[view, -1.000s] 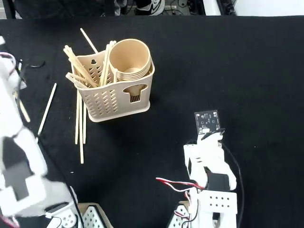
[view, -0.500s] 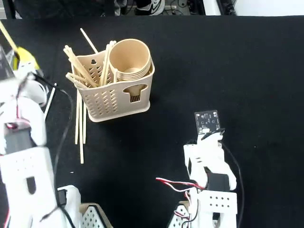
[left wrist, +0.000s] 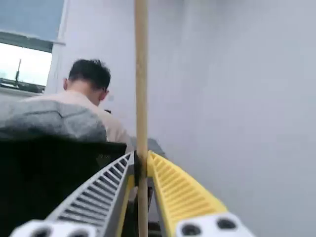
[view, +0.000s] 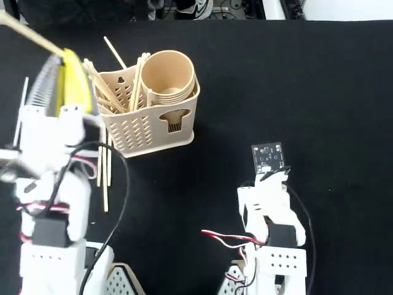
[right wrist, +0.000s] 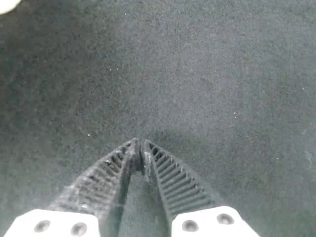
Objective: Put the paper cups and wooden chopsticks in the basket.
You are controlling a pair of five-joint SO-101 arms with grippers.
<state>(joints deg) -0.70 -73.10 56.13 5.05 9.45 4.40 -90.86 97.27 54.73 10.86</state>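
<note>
At the far left, the left arm's yellow-and-grey claw [view: 62, 58] is pinched tight on one pale wooden chopstick [view: 27, 29], gripped low on the shaft so that most of its length sticks out past the fingertips toward the table's far left corner. A second ago this arm was a blur low at the left edge. Half a second ago the claw stood further left with the stick already in it. It has since swung across and now sits just beside the left wall of the basket, with the stick clear of the table.

Several loose wooden chopsticks [view: 105, 178] lie on the black table cloth [view: 295, 86] by the basket's left front corner, where they lay before.

The beige perforated plastic basket [view: 150, 126] has not shifted. A bundle of wooden chopsticks [view: 139, 77] leans in its left half, and the nested stack of brown paper cups [view: 169, 77] stands upright in its right half.

To the right, the white right arm [view: 270, 215] is folded low near the front edge, in the same pose as in both earlier frames. Its black claw [right wrist: 139, 148] is closed, fingertips together, holding nothing, over bare cloth.
</note>
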